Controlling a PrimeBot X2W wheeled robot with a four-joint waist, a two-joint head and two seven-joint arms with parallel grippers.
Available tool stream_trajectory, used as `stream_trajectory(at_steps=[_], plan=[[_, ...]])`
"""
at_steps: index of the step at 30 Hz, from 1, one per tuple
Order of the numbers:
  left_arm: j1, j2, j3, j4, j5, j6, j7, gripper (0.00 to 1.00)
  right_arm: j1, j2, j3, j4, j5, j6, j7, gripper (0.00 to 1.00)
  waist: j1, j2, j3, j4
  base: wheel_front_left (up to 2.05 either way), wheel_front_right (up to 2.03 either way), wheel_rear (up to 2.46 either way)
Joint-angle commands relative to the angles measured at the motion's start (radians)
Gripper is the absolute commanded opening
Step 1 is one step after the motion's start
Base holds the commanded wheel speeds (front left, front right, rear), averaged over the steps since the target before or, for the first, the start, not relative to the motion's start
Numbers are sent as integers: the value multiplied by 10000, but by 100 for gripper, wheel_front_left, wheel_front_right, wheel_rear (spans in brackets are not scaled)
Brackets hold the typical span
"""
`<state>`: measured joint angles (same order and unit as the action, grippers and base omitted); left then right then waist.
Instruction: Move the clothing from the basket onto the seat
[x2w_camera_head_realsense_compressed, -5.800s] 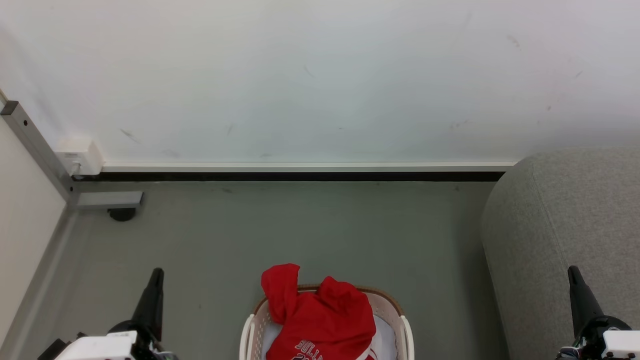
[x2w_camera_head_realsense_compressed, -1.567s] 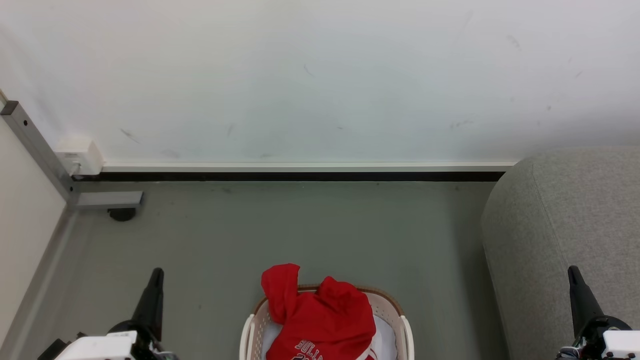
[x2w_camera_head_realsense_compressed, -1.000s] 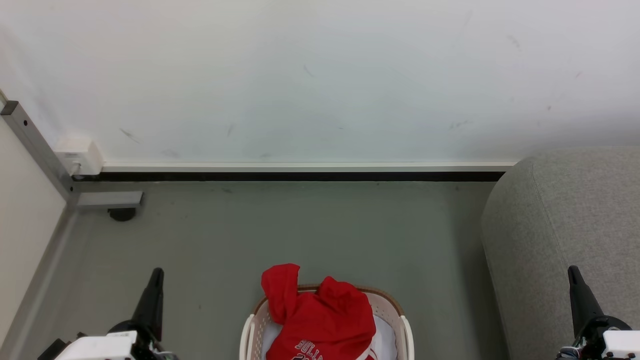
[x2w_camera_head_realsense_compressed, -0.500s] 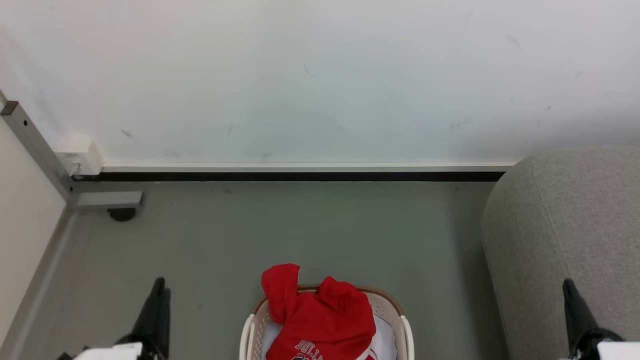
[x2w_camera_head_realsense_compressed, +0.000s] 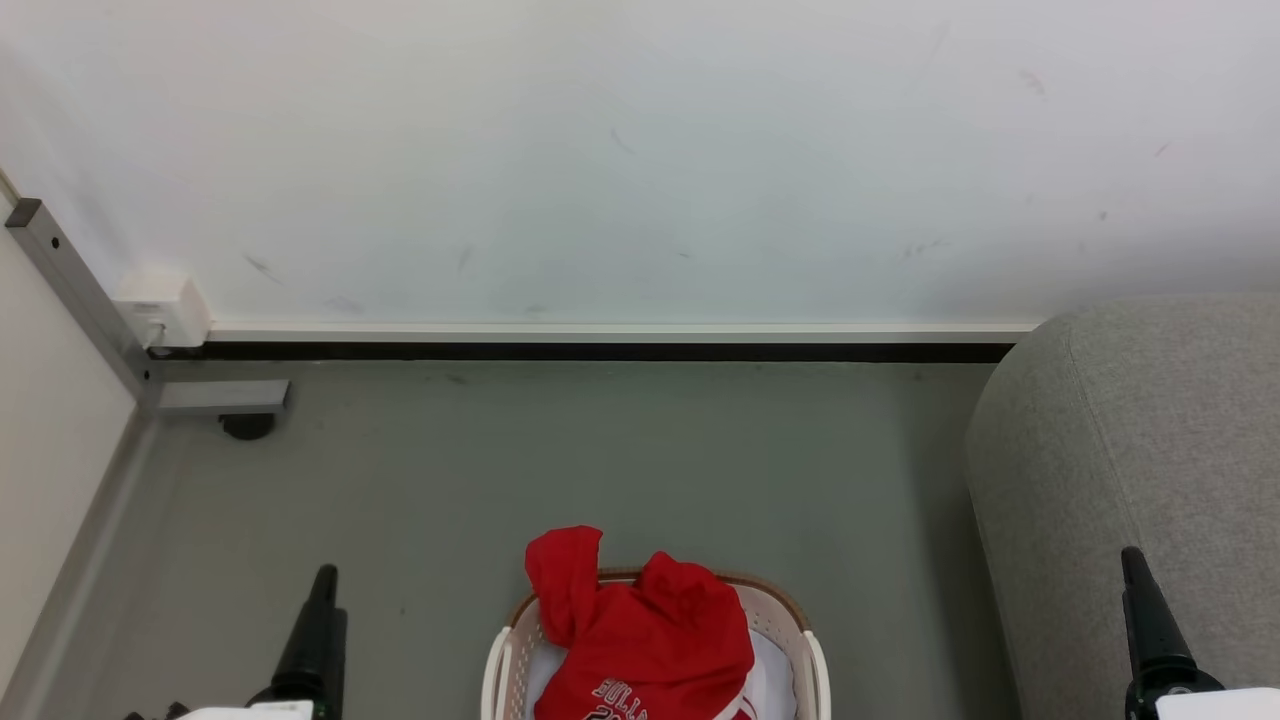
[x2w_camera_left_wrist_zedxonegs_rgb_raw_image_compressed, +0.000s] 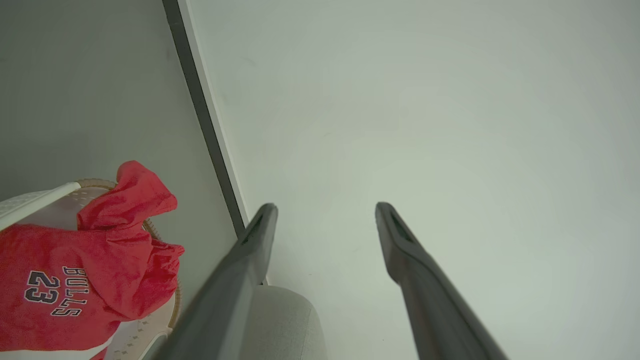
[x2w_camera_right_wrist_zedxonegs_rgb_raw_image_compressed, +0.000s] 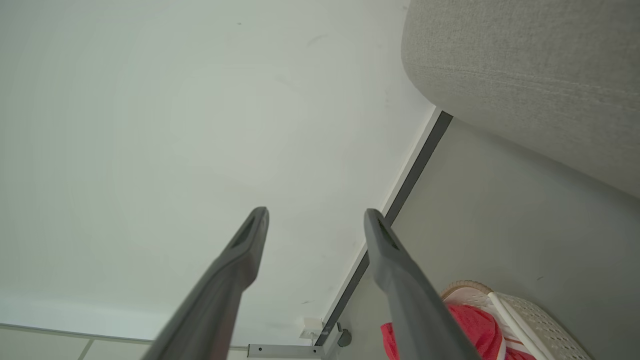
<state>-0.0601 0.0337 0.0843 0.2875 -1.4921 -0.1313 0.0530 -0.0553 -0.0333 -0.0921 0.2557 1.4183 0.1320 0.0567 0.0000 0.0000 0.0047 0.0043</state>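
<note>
With the left end effector (x2w_camera_left_wrist_zedxonegs_rgb_raw_image_compressed: 326, 207) and right end effector (x2w_camera_right_wrist_zedxonegs_rgb_raw_image_compressed: 316, 213) both spread and empty, pinch a thick fold of the clothing (x2w_camera_head_realsense_compressed: 640, 640) heaped in the basket (x2w_camera_head_realsense_compressed: 812, 660) on the floor (x2w_camera_head_realsense_compressed: 600, 450), clear of its rim.

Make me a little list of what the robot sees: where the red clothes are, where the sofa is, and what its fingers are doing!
clothing: bright red sports jersey with "BULLS" lettering, heaped in the basket, one fold over the far rim
basket: cream-white perforated plastic laundry basket, on the grey floor, straight ahead
seat: large grey woven-fabric sofa, on the robot's right
left fingers: open, holding nothing
right fingers: open, holding nothing, beside the sofa
task: not started
</note>
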Motion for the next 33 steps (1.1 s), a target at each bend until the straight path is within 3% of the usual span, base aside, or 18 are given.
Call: stream_trajectory(at_steps=[1,16,33], plan=[[-121,130,0,-212,719,-1,-129,100,-76,-106,76,-338,-897,-4,-164,100,0,0,2,9,0,0,0],[51,153,-162,-770,4022,1,-758,100,77,-152,289,-527,-4291,-7,-798,100,0,0,-5,53,0,0,0],[225,266,-372,-848,6425,2,-1330,100,83,-169,390,-116,-6822,-10,-1365,100,0,0,-25,116,0,0,0]])
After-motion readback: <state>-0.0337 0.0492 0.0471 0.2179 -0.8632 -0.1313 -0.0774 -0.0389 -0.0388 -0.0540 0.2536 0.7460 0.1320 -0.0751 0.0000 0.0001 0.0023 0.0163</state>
